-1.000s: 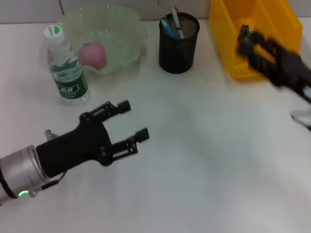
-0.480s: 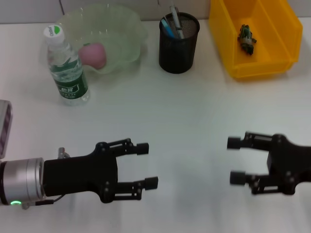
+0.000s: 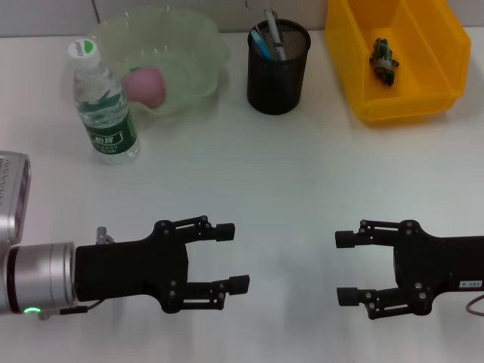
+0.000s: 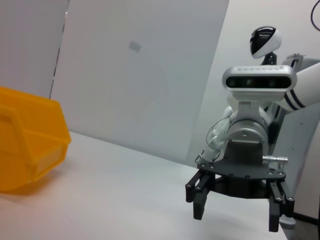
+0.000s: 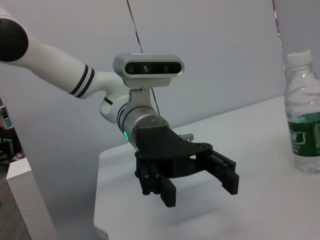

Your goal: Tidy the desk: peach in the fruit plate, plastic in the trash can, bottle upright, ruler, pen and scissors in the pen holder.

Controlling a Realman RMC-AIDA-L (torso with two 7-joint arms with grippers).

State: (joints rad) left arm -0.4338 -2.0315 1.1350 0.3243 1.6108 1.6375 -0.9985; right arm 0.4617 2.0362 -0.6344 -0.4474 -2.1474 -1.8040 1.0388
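Both grippers had come back to the near edge of the desk and faced each other, well apart from everything on it. Your right gripper (image 3: 349,268), which a second before was a blur over the trash can (image 3: 439,45), had swung down and settled low on the right; your left gripper (image 3: 231,257) had slid nearer as well. Each one's jaws stood spread and held nothing.

That retreat reads to me as the finish. The crumpled plastic (image 3: 383,57) lay inside the yellow trash can, the peach (image 3: 145,85) sat in the fruit plate (image 3: 198,38), the bottle (image 3: 102,103) stood upright just beside that plate, and the pen holder (image 3: 277,76) had tools poking out of its top, though you could not tell pen from ruler or scissors there.

As for writing, the bottle's green label carried print and its cap a mark, neither of which could be read.
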